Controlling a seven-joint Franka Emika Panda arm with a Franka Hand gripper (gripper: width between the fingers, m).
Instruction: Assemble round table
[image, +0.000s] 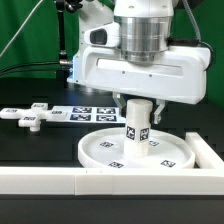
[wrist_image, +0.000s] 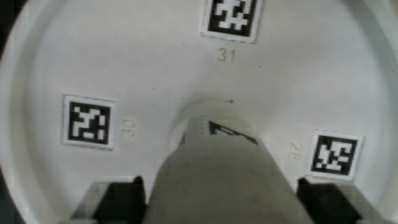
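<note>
The large rimmed round disc (image: 138, 151) lies flat on the black table near the front. My gripper (image: 139, 108) is shut on the short cylindrical post (image: 138, 122) and holds it upright over the middle of the disc, its lower end at the disc's surface. In the wrist view the post (wrist_image: 217, 160) runs between my two black fingers (wrist_image: 121, 198), and the disc (wrist_image: 107, 60) fills the picture with three tags. The cross-shaped piece (image: 28, 116) lies on the table at the exterior view's left, apart from the gripper.
The marker board (image: 88, 112) lies behind the disc. A long white border wall (image: 60, 181) runs along the front edge and turns up along the exterior view's right side (image: 208, 150), close to the disc's rim.
</note>
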